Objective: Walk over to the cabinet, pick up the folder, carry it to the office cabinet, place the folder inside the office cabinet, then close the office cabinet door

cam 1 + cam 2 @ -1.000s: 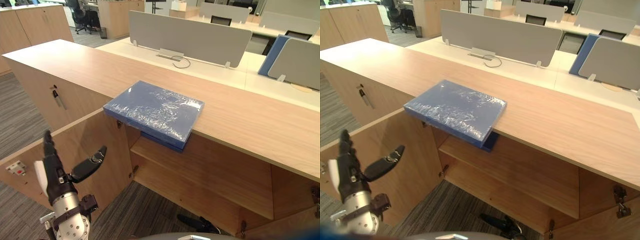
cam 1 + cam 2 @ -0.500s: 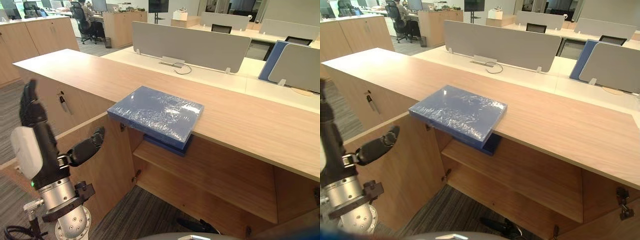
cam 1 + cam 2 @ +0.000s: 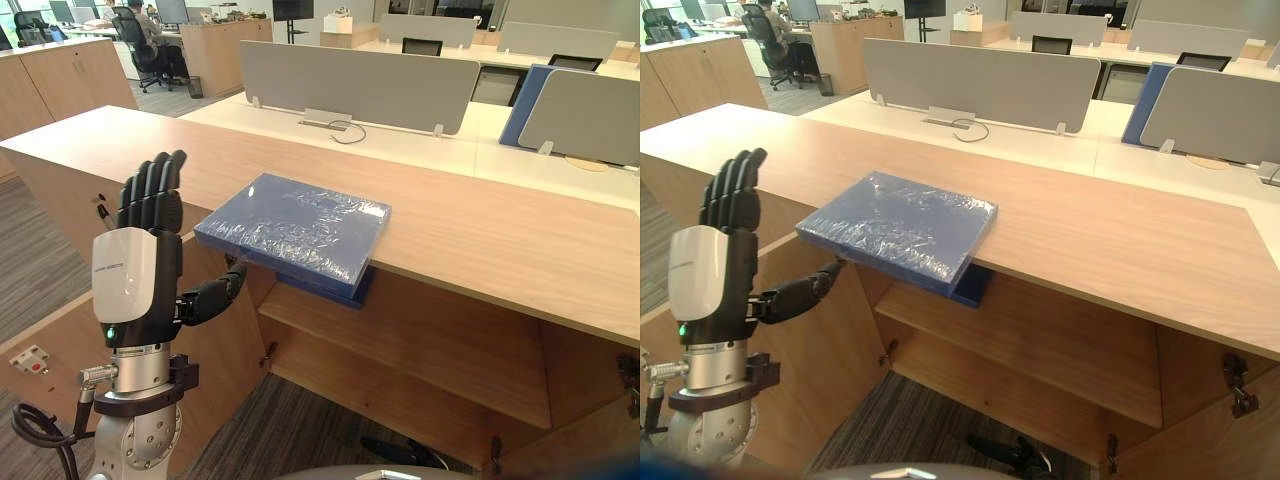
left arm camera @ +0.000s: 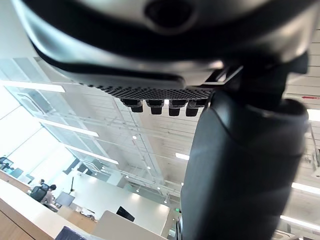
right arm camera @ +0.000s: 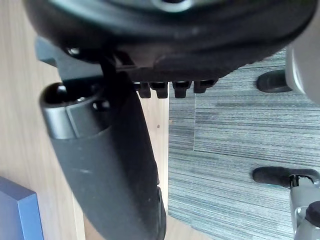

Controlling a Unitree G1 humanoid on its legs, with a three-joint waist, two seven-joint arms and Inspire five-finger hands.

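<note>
Lifts dark left hand higher at lower left, fingers straight, holding nothing. Leaves flat rectangular blue folder, crinkly plastic-wrapped, mid-frame, overhanging wood-grain cabinet top. Shows right hand relaxed, empty.

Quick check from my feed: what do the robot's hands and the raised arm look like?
The left hand has dark fingers and thumb, with a white cover on its back carrying a small green light. Its arm is silver-grey with a black collar. The right hand is dark too.

Head pair looking down, sharing cabinet, left wrist facing ceiling, right floor
</note>
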